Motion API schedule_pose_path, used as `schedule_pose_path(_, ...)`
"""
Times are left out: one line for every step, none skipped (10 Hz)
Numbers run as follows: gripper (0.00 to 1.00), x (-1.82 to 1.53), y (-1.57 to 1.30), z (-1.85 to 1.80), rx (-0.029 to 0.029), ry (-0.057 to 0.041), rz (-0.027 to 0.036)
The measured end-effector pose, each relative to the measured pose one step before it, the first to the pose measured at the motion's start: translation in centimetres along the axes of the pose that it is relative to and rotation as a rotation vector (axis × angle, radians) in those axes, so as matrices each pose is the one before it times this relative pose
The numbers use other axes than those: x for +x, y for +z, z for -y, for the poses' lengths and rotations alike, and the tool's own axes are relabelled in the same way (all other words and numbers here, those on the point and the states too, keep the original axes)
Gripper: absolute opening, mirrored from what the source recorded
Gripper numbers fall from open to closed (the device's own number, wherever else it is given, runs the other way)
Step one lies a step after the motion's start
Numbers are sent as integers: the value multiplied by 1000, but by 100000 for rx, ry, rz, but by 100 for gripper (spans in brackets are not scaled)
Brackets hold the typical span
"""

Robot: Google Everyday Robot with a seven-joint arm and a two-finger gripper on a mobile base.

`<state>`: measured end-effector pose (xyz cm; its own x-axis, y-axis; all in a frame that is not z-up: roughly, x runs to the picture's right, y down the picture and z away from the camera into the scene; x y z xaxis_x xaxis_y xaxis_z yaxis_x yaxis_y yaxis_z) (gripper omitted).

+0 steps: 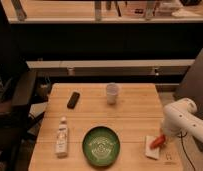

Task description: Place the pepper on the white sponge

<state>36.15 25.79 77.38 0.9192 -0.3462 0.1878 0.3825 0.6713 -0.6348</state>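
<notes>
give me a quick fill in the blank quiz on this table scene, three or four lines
1. The pepper lies on the white ____.
2. The gripper is at the table's ____ edge, right by the pepper.
3. The plate in the front middle is ____ in colour.
4. The bottle lies to the ____ of the plate.

Missing words: sponge; right; green; left

Gripper (162, 136) over pepper (156, 142) on white sponge (154, 148), table's (130, 114) right edge.

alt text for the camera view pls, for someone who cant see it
An orange-red pepper lies on a white sponge at the wooden table's right front edge, the robot's gripper right above it. Also on the table: green plate, white cup, bottle, black remote.
</notes>
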Motion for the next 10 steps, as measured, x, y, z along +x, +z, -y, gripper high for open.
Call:
schedule_pose_path(45, -47, 76, -41, -18, 82, 63)
schedule_pose_path(45, -24, 49, -69, -17, 172, 3)
schedule_pose_path(45, -3, 43, -81, -52, 73, -66)
schedule_pose_path(45, -17, 38, -67, -20, 79, -42)
schedule_pose_path(45, -33, -58, 13, 87, 75, -77)
schedule_pose_path(50, -91, -20, -121, -50, 247, 0)
schedule_pose_path(55, -35, -18, -73, 53, 168, -20)
schedule_pose_path(56, -55, 76, -137, -186, 126, 50)
schedule_pose_path(56, -75, -44, -32, 1, 58, -163)
schedule_pose_path(56, -91, 39, -28, -15, 16, 40)
